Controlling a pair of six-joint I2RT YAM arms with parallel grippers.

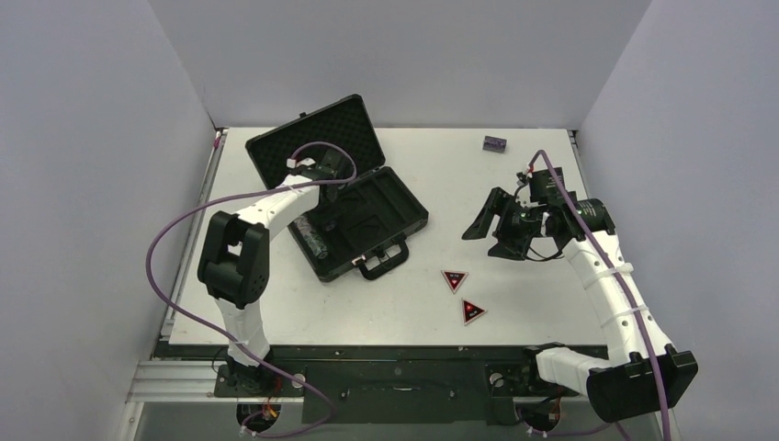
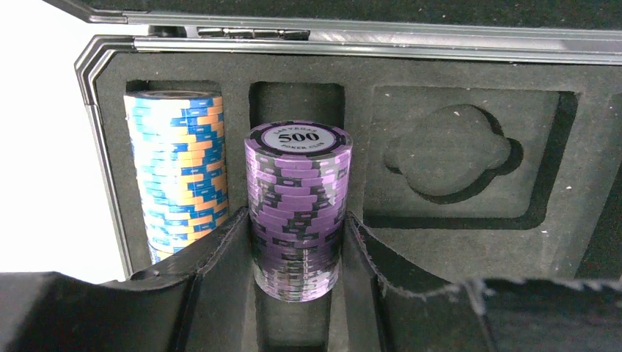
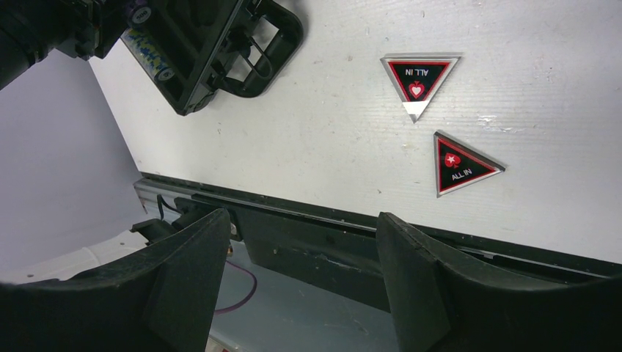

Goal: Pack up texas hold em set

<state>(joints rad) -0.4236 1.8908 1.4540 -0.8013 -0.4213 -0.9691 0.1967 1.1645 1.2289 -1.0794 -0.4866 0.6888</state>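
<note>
The black briefcase (image 1: 395, 207) lies open at the back left, with its foam interior (image 2: 455, 95) facing up. My left gripper (image 1: 328, 211) reaches into it. In the left wrist view the left gripper (image 2: 296, 220) is shut on a purple "500" chip stack (image 2: 297, 183), over the second foam slot. A blue-and-orange chip stack (image 2: 180, 176) lies in the leftmost slot. A third stack is not in view. Two red-and-black triangular tokens (image 1: 455, 279) (image 1: 473, 310) lie on the table, also in the right wrist view (image 3: 418, 77) (image 3: 460, 163). My right gripper (image 1: 491, 227) (image 3: 302, 218) is open and empty, above the table.
A small dark block (image 1: 495, 143) sits at the back right of the white table (image 1: 514, 276). The case handle (image 3: 260, 40) points toward the tokens. A round-lobed foam recess (image 2: 447, 150) lies right of the chip slots. Grey walls enclose three sides.
</note>
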